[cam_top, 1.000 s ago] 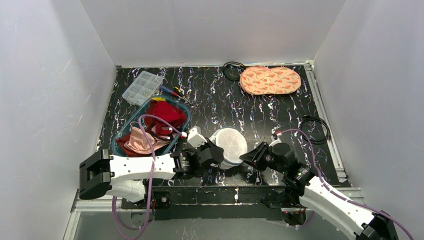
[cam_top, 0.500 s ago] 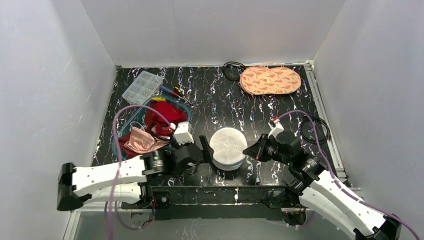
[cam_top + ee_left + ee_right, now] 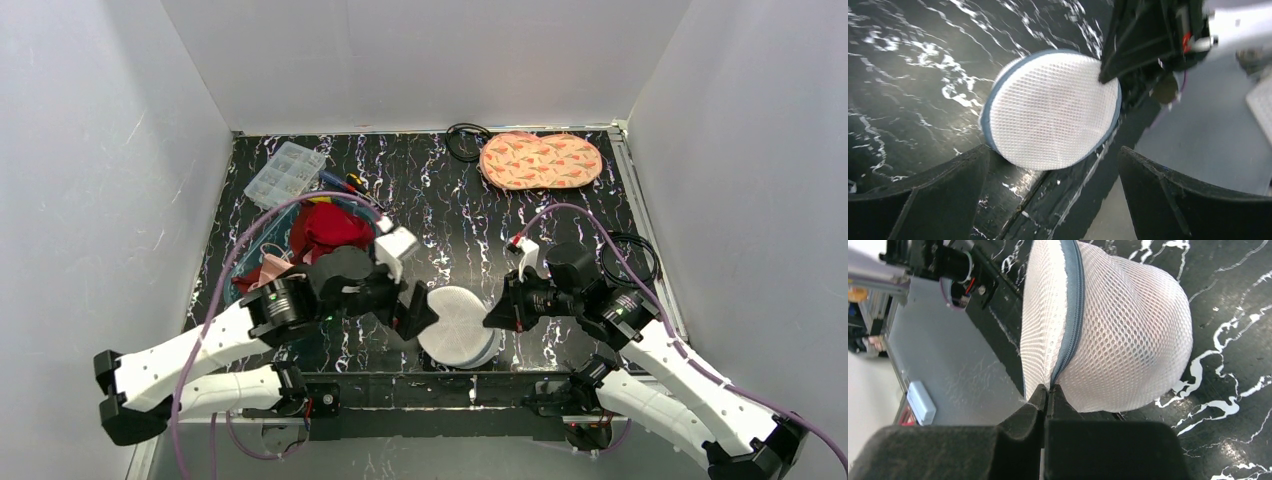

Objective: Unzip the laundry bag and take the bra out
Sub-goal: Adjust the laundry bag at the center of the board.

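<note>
The small white mesh drum-shaped laundry bag (image 3: 458, 322) with blue-grey zipper trim stands tipped up on its rim at the near edge of the black marbled table (image 3: 440, 205), between my two grippers. My right gripper (image 3: 1048, 392) has its jaws pressed together on a pinch of mesh at the zipper trim (image 3: 1074, 315), on the bag's right side. My left gripper (image 3: 415, 312) is just beside the bag's round flat face, jaws wide apart and holding nothing. That face is turned toward them, with the trim circling its edge.

I judge the next move turns on the zipper pull somewhere along that trim, but I cannot see it in any view. Nothing stands between my left jaws and the bag.

Farther left is a teal oval basket (image 3: 240, 272) of red and pink garments, well apart from the bag. Beyond lie a clear plastic compartment box (image 3: 285, 172), a black cable coil (image 3: 632, 258) and a peach patterned oven mitt (image 3: 540, 160).
</note>
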Controlling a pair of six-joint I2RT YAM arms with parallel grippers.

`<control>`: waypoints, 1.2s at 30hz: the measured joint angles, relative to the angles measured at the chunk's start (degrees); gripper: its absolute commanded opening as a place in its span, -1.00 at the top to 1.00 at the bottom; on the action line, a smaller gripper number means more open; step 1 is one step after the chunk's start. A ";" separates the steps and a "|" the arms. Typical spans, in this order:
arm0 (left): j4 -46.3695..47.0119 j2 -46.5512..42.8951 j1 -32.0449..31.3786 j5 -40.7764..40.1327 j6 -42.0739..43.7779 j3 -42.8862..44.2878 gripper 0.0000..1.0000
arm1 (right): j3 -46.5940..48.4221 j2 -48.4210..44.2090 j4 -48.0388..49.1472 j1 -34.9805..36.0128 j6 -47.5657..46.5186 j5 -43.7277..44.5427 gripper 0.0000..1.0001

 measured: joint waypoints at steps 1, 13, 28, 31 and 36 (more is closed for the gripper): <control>-0.04 1.29 0.00 2.12 1.31 0.35 -0.97 | 0.52 0.00 -0.79 0.00 -0.96 -1.11 0.97; -3.76 10.27 3.63 15.10 10.05 1.05 -0.97 | 3.08 -0.98 -4.76 0.00 -8.63 -10.05 0.97; 11.34 6.97 8.76 28.13 9.73 -11.02 -0.96 | -1.99 -6.47 4.39 0.00 -5.31 -17.88 0.97; 14.27 8.17 8.79 28.04 10.05 -11.78 -0.92 | -3.61 -6.82 5.77 0.00 -4.28 -18.23 0.97; 16.74 12.50 9.18 28.39 10.12 -12.04 -0.44 | -5.40 -7.21 7.54 0.00 -3.08 -18.14 0.97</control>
